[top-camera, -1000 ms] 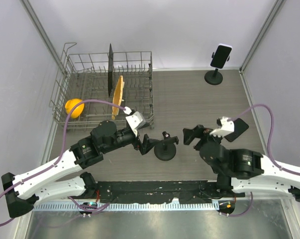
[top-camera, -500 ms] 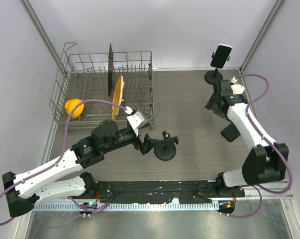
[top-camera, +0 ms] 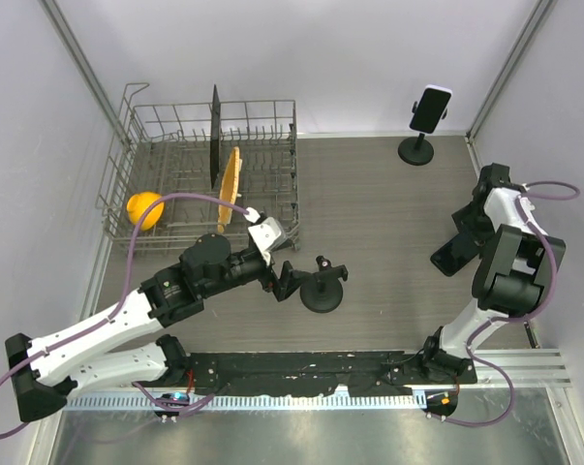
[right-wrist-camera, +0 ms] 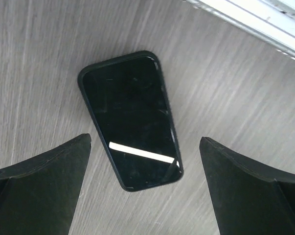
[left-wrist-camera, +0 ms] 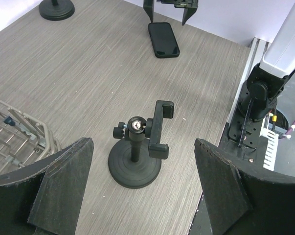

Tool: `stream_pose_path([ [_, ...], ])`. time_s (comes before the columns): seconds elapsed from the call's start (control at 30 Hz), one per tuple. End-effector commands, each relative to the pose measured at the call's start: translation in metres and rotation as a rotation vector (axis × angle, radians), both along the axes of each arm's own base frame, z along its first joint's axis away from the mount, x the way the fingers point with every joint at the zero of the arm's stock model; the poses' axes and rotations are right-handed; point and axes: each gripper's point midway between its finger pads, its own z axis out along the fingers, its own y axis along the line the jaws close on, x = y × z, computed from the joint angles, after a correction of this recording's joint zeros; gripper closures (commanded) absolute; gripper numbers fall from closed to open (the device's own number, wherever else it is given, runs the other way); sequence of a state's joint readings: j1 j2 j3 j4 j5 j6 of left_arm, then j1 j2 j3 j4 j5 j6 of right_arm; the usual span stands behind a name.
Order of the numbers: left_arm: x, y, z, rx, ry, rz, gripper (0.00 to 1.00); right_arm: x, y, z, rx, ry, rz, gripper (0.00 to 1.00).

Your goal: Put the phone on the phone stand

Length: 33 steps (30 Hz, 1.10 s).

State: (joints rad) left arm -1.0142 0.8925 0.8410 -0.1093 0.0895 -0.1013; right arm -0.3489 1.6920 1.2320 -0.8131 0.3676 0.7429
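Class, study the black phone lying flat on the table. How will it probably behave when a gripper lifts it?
The phone looks like a rigid slab, so it should stay stiff. Its glossy face reflects a light strip, so it may slip. Lying flat on the table, its thin edges probably offer little to grab.

The top camera looks down from behind my bases over the whole surface [top-camera: 369, 194]. My left wrist camera looks slantwise between my fingers [left-wrist-camera: 59, 188], with the phone [left-wrist-camera: 163, 39] far off. My right wrist camera stares straight down, close above the phone; all three views share it.
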Motion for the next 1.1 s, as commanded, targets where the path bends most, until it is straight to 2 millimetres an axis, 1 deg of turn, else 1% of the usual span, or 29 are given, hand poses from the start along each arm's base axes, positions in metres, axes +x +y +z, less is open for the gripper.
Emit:
stream_pose_path([
  [0.0, 0.000, -0.006, 0.020, -0.047, -0.019, -0.017, 0.12, 0.020, -0.001, 0.010, -0.001, -0.127, 0.045, 0.02],
  [0.13, 0.001, -0.007, 0.017, -0.038, -0.012, -0.015, 0.11, 0.016, 0.007, 0.006, 0.051, -0.271, 0.052, 0.02],
  [0.17, 0.002, -0.007, 0.017, -0.037, -0.010, -0.012, 0.12, 0.012, 0.010, -0.004, 0.066, -0.299, 0.043, 0.02],
  [0.2, 0.002, -0.008, 0.016, -0.036, -0.009, -0.013, 0.12, 0.014, 0.015, 0.002, 0.090, -0.359, 0.062, 0.02],
  [0.23, 0.002, -0.008, 0.016, -0.035, -0.008, -0.013, 0.12, 0.012, 0.013, 0.000, 0.095, -0.381, 0.056, 0.02],
  [0.27, 0.001, -0.007, 0.016, -0.035, -0.008, -0.013, 0.12, 0.007, 0.014, -0.008, 0.097, -0.389, 0.047, 0.02],
  [0.3, 0.000, -0.007, 0.018, -0.040, -0.011, -0.016, 0.12, 0.005, 0.014, -0.008, 0.095, -0.396, 0.050, 0.02],
  [0.33, 0.001, -0.007, 0.018, -0.042, -0.011, -0.015, 0.12, 0.001, 0.014, -0.014, 0.101, -0.390, 0.055, 0.02],
  [0.37, 0.001, -0.007, 0.019, -0.043, -0.012, -0.015, 0.12, 0.001, 0.013, -0.015, 0.096, -0.396, 0.069, 0.02],
  [0.43, 0.001, -0.006, 0.018, -0.043, -0.014, -0.012, 0.11, 0.003, 0.019, -0.021, 0.130, -0.405, 0.112, 0.02],
  [0.47, 0.001, -0.006, 0.018, -0.041, -0.014, -0.010, 0.11, 0.006, 0.018, -0.022, 0.116, -0.416, 0.128, 0.01],
  [0.53, 0.002, -0.007, 0.014, -0.033, -0.009, -0.010, 0.11, 0.009, 0.029, -0.027, 0.167, -0.438, 0.173, 0.02],
  [0.57, 0.002, -0.007, 0.016, -0.035, -0.011, -0.010, 0.12, 0.011, 0.029, -0.028, 0.168, -0.444, 0.181, 0.02],
  [0.63, 0.003, -0.008, 0.013, -0.029, -0.006, -0.004, 0.11, 0.011, 0.033, -0.035, 0.187, -0.435, 0.201, 0.02],
  [0.7, 0.003, -0.007, 0.015, -0.033, -0.005, -0.002, 0.12, 0.011, 0.033, -0.039, 0.186, -0.425, 0.212, 0.02],
  [0.83, -0.001, -0.007, 0.021, -0.060, -0.003, -0.020, 0.11, 0.009, 0.027, -0.045, 0.171, -0.380, 0.202, 0.02],
  [0.87, -0.002, -0.007, 0.021, -0.062, -0.006, -0.023, 0.11, 0.009, 0.028, -0.051, 0.182, -0.367, 0.200, 0.02],
  [0.93, -0.004, -0.009, 0.021, -0.061, -0.001, -0.037, 0.11, 0.011, 0.029, -0.055, 0.190, -0.342, 0.201, 0.02],
  [0.97, -0.005, -0.009, 0.021, -0.062, 0.002, -0.041, 0.11, 0.009, 0.028, -0.065, 0.192, -0.302, 0.191, 0.02],
  [1.0, -0.006, -0.010, 0.022, -0.065, 0.005, -0.048, 0.11, 0.015, 0.027, -0.064, 0.190, -0.296, 0.198, 0.02],
  [1.03, -0.008, -0.011, 0.022, -0.070, 0.015, -0.061, 0.11, 0.013, 0.029, -0.067, 0.203, -0.266, 0.198, 0.01],
  [1.07, -0.009, -0.012, 0.025, -0.081, 0.015, -0.065, 0.11, 0.008, 0.024, -0.076, 0.186, -0.209, 0.177, 0.02],
])
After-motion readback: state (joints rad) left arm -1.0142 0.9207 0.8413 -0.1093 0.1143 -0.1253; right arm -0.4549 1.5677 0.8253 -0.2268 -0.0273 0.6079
